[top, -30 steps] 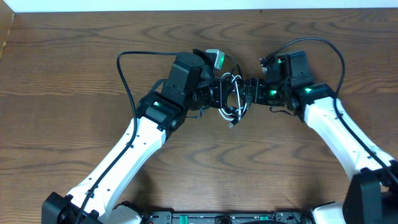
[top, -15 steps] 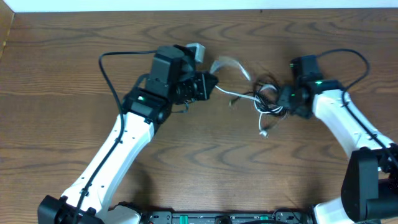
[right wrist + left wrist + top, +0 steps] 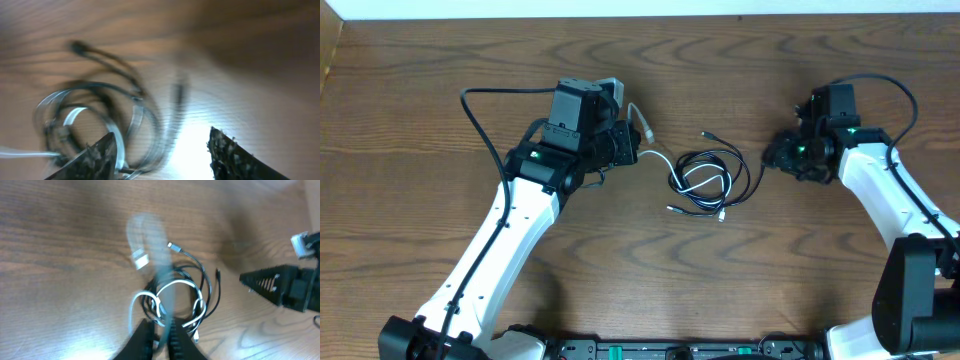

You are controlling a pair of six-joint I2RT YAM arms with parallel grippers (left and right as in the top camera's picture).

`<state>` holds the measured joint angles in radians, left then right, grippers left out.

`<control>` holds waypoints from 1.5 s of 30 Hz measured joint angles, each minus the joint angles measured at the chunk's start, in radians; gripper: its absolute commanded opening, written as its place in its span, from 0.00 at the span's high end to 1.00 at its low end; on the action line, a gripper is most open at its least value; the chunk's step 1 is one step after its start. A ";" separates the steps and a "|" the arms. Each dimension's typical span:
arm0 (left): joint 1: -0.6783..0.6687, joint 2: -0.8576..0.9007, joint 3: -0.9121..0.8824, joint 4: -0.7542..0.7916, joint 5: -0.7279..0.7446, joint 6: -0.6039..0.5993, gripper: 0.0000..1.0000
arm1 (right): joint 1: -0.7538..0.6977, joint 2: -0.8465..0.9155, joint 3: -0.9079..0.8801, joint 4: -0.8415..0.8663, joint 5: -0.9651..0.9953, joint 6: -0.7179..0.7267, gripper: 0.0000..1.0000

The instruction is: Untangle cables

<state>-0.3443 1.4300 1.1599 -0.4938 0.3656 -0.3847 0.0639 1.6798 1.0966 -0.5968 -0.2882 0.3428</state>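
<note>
The cables (image 3: pixel 705 180) lie in a loose tangle on the table between the arms: black loops with a white cable (image 3: pixel 658 160) woven through. In the left wrist view the tangle (image 3: pixel 182 292) sits just ahead of my left gripper (image 3: pixel 161 330), which is shut on the white cable. That cable's white plug end (image 3: pixel 641 122) swings free above it. My left gripper (image 3: pixel 632 150) is left of the tangle. My right gripper (image 3: pixel 772 158) is right of it, open and holding nothing. The blurred cables (image 3: pixel 100 110) lie ahead and left of my right gripper (image 3: pixel 162 150).
The thick black arm wires (image 3: pixel 485 110) (image 3: pixel 890 85) arch over the wooden table (image 3: pixel 420 200) behind each arm. A white wall edge (image 3: pixel 620 8) runs along the far side of the table.
The arms have drawn apart. My right gripper let go of the bundle and moved right; my left moved left with the white cable. The tangle dropped onto the table and spread out.
</note>
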 measured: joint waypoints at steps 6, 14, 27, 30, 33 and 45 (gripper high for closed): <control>-0.016 0.001 0.000 -0.059 -0.006 0.018 0.41 | 0.053 0.000 0.000 0.041 -0.090 -0.039 0.31; -0.130 0.045 0.000 -0.082 -0.005 0.110 0.40 | 0.033 0.000 0.000 0.034 -0.077 0.007 0.31; -0.236 0.377 -0.001 0.179 -0.005 0.335 0.39 | -0.032 0.000 0.000 -0.015 -0.079 0.004 0.31; -0.242 0.416 -0.001 0.212 0.009 0.349 0.39 | -0.032 0.000 0.000 -0.015 -0.079 0.001 0.31; -0.261 0.435 -0.001 0.227 0.031 0.364 0.42 | -0.032 0.000 0.000 -0.015 -0.079 -0.003 0.31; -0.270 0.441 0.001 0.224 0.063 0.406 0.42 | -0.032 0.000 0.000 -0.029 -0.079 -0.015 0.31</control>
<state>-0.6147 1.8709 1.1606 -0.2703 0.4282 0.0208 0.0319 1.6802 1.0966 -0.6254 -0.3672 0.3279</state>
